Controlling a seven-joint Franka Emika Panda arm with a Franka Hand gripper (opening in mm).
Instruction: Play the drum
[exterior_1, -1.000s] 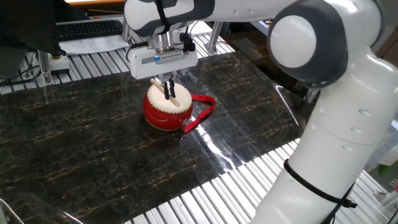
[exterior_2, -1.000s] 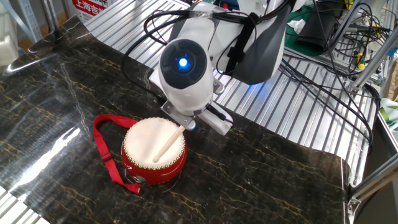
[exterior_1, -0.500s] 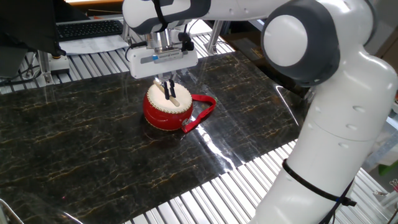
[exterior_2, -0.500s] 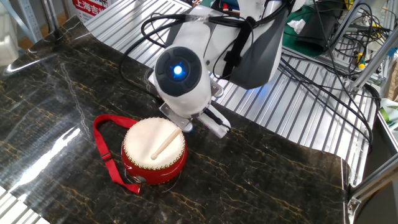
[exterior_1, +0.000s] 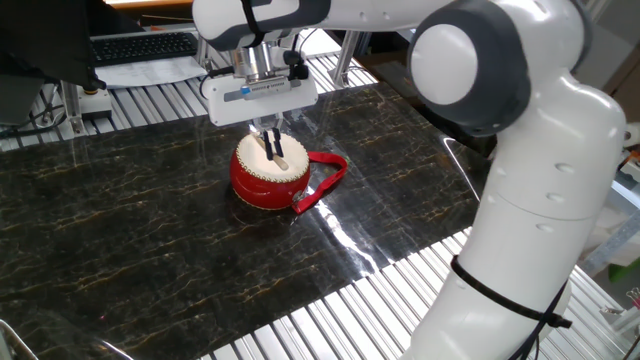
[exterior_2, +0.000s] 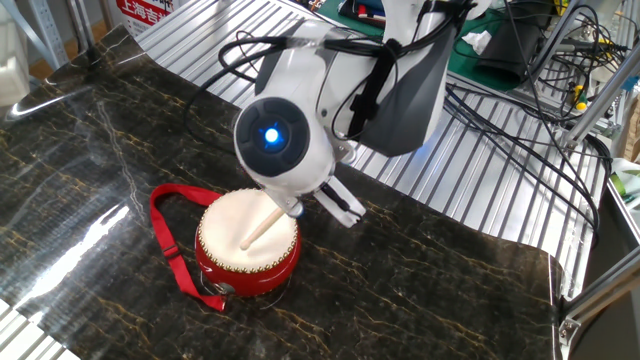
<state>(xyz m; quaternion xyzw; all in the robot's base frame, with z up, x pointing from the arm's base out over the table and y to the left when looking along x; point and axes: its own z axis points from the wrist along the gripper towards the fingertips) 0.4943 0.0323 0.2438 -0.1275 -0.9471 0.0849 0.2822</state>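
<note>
The drum (exterior_1: 267, 176) has a red body, cream skin and a red strap loop (exterior_1: 328, 180); it sits on the dark marble mat. It also shows in the other fixed view (exterior_2: 248, 245). My gripper (exterior_1: 272, 146) hangs right over the drum, shut on a thin pale wooden stick (exterior_1: 277, 155). In the other fixed view the stick (exterior_2: 262, 224) slants down onto the skin, its tip resting near the middle, and the arm's head hides the fingers.
The marble mat (exterior_1: 150, 250) covers a slatted metal table (exterior_1: 330, 310). A keyboard (exterior_1: 145, 45) lies at the back left. Cables (exterior_2: 520, 130) and a metal frame (exterior_2: 600, 290) stand at the right in the other fixed view.
The gripper and wrist have turned slightly over the drum. The stick's tip has slid further toward the middle of the skin. The drum has not moved.
</note>
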